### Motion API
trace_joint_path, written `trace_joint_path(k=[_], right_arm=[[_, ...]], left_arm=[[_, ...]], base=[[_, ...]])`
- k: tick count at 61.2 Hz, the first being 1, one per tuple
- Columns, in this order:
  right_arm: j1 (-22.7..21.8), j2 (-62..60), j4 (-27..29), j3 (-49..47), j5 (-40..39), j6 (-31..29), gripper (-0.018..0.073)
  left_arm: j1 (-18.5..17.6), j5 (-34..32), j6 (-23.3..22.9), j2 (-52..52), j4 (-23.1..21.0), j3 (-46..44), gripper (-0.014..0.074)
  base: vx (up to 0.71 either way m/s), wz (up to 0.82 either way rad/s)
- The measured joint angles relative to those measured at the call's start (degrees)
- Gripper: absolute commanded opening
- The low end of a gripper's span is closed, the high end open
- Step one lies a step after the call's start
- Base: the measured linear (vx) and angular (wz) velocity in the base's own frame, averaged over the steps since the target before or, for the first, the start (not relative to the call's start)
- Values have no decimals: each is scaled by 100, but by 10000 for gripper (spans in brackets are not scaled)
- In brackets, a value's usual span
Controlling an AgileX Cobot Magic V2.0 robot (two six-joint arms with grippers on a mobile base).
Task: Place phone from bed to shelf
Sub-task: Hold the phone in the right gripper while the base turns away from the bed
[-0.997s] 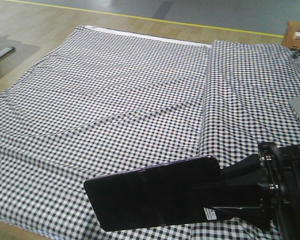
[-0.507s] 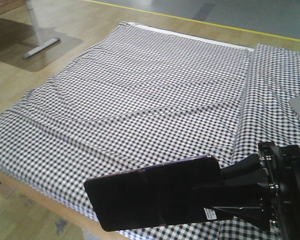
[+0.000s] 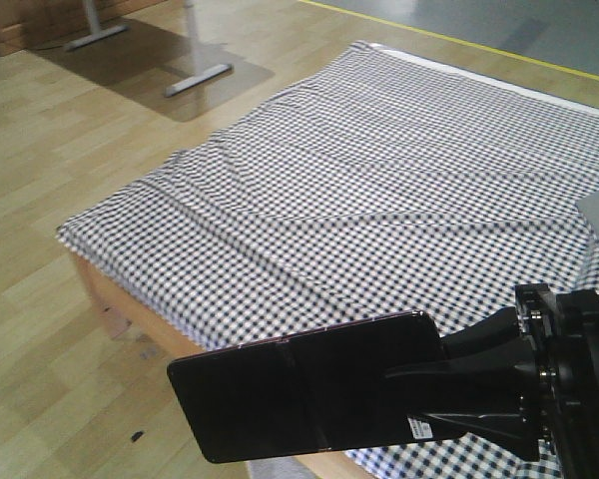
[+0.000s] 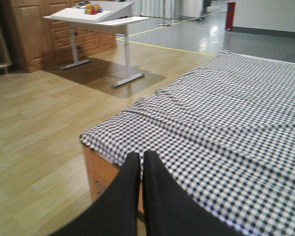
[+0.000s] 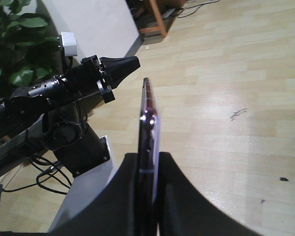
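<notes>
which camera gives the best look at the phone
The exterior front-facing view: it shows the phone broadside, with its glossy black face and crease visible, held by the right gripper. The right wrist view shows only its thin edge, seen end-on. The left wrist view shows none of it.

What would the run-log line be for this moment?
phone: clamped in right pincer, off the bed | left pincer: shut, empty | shelf: partly in view
</notes>
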Motion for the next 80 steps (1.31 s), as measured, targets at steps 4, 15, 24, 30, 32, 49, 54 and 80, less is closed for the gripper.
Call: trace_joint_path(k=[4,15,24,30,32,49,54,80], right_arm=[[0,0,0,0,0,0,-4],[0,0,0,0,0,0,-4],[0,0,0,0,0,0,-4],[0,0,0,0,0,0,-4],[0,0,0,0,0,0,-4],[0,0,0,0,0,0,-4],[0,0,0,0,0,0,-4],[0,0,0,0,0,0,-4]], left_arm=[[0,0,0,0,0,0,1],[0,0,0,0,0,0,1],[0,0,0,0,0,0,1],[0,0,0,0,0,0,1],[0,0,0,0,0,0,1],[0,0,0,0,0,0,1],[0,0,0,0,0,0,1],[0,0,0,0,0,0,1]], base=[[-11,43],[-11,42],[-10,40],[-10,38],[-10,38],[-10,39],[-11,42],[-12,50]])
